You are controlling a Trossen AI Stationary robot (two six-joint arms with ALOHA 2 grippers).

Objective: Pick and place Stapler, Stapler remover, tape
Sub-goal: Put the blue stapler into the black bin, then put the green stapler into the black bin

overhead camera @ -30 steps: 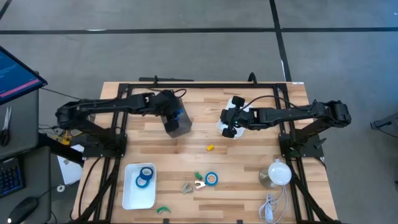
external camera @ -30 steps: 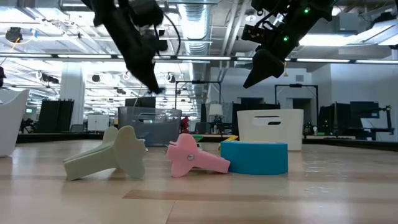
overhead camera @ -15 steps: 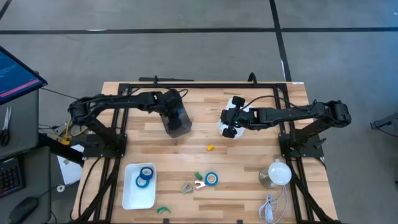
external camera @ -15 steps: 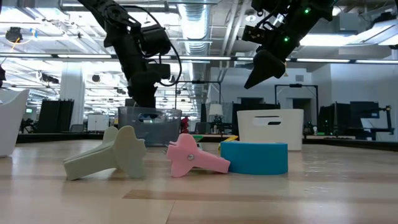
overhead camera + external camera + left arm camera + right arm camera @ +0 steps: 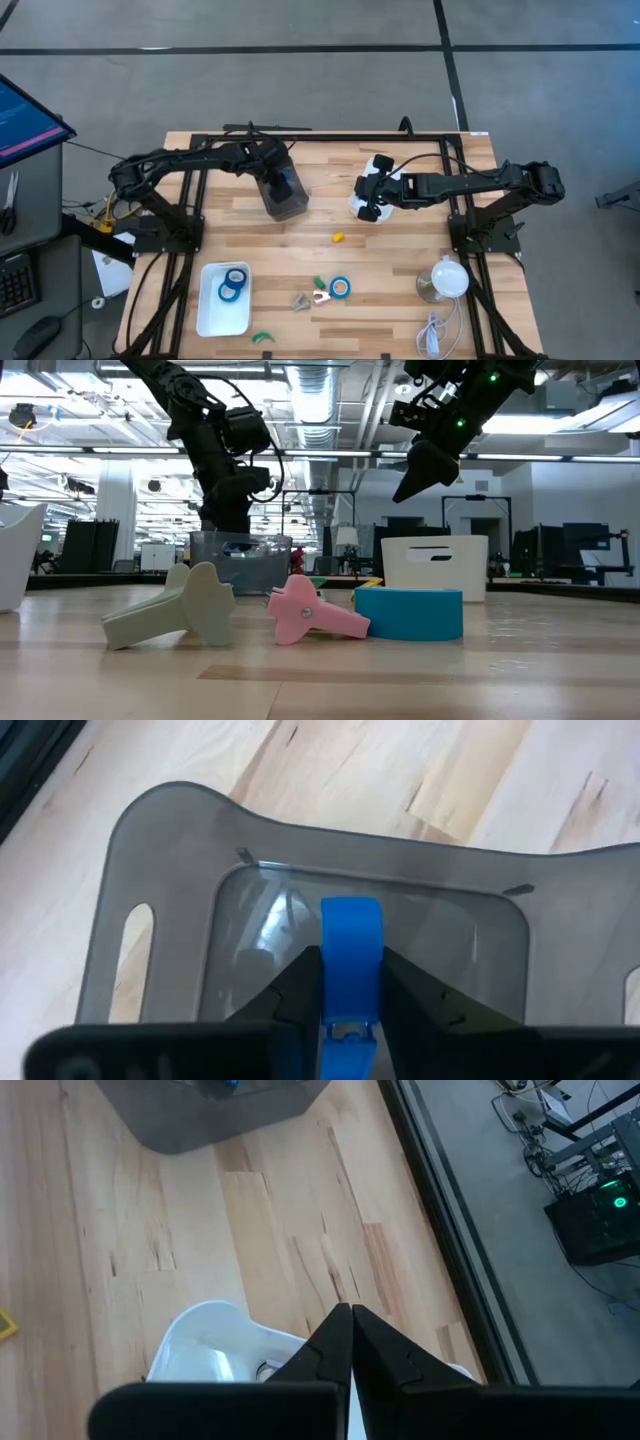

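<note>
Left pincer [image 5: 350, 1005] grips a blue stapler [image 5: 351, 960] over the grey bin [image 5: 165, 870] — right pincer [image 5: 350, 1325], clenched empty, hovers above the white bowl [image 5: 210, 1340].

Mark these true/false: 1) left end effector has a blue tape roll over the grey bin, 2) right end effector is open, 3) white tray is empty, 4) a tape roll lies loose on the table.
1) False: the left end effector has a blue stapler between its fingers above the grey bin.
2) False: the right end effector is shut, over a white container.
3) False: the white tray holds blue tape.
4) True: loose roll.
</note>
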